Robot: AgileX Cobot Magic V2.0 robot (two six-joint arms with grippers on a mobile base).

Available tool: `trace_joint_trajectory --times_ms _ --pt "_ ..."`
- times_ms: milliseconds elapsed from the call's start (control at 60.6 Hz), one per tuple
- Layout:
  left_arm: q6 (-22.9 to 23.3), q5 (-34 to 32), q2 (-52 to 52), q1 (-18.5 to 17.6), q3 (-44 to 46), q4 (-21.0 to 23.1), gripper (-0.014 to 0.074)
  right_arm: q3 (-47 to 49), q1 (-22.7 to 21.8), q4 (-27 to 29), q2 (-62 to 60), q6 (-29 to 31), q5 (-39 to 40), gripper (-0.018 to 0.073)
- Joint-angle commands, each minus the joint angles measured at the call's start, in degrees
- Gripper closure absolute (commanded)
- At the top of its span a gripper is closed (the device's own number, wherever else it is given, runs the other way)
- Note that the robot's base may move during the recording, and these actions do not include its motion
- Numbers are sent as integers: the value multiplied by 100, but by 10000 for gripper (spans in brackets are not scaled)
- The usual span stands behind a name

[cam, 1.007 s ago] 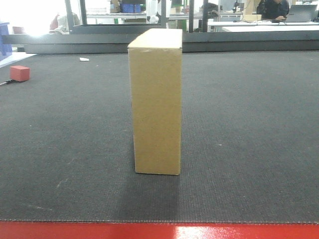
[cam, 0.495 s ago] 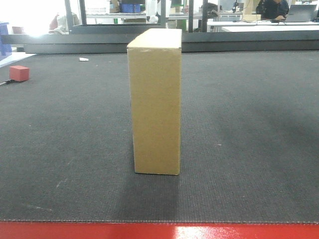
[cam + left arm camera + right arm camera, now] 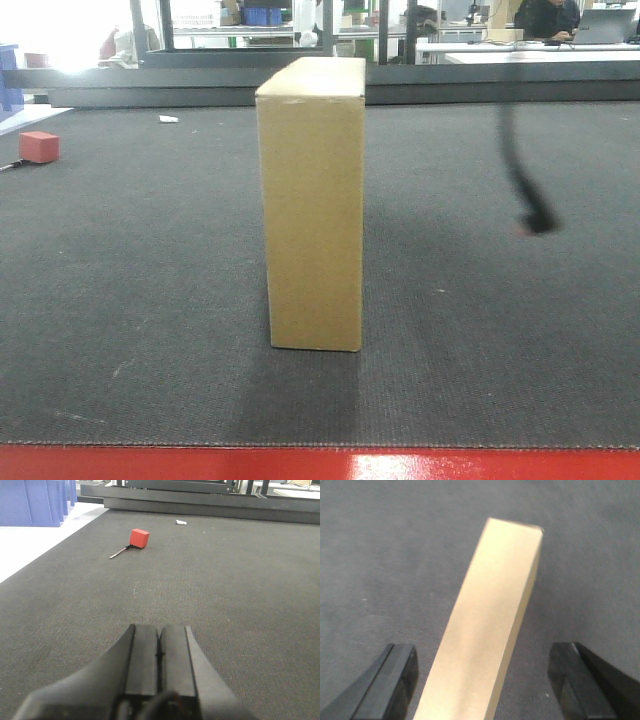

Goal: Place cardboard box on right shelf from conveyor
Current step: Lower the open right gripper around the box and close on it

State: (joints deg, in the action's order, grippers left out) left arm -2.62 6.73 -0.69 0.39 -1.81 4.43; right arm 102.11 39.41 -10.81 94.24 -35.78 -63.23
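Right hand [image 3: 483, 652] wide, gaps flanking cardboard box [image 3: 495, 605].

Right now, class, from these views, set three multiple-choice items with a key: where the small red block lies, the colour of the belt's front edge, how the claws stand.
1. Where is the red block relative to the cardboard box?
A. Far to its left on the conveyor.
B. On top of it.
C. Touching its front.

2. What colour is the conveyor's front edge?
A. Blue.
B. Red.
C. Yellow.

3. How do the left claw and right claw stand?
A. Both shut.
B. Both open.
C. Left shut, right open astride the box.

Key:
1 A, the block sits near the belt's left side.
2 B, a red strip runs along the belt's near side.
3 C, left fingers meet, right fingers flank the box.
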Motion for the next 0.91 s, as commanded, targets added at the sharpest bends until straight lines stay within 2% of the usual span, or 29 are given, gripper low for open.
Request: trace_joint_trajectory --times_ms 0,314,892 --pt "-1 -484 -83 11 -47 34 713 555 175 -459 53 -397 -114 -66" --pt "-1 -484 -83 11 -47 34 713 839 437 -1227 727 -1298 -379 -66" --pt "-1 -484 -83 11 -47 34 713 825 399 -1243 1224 -1560 -264 -66"
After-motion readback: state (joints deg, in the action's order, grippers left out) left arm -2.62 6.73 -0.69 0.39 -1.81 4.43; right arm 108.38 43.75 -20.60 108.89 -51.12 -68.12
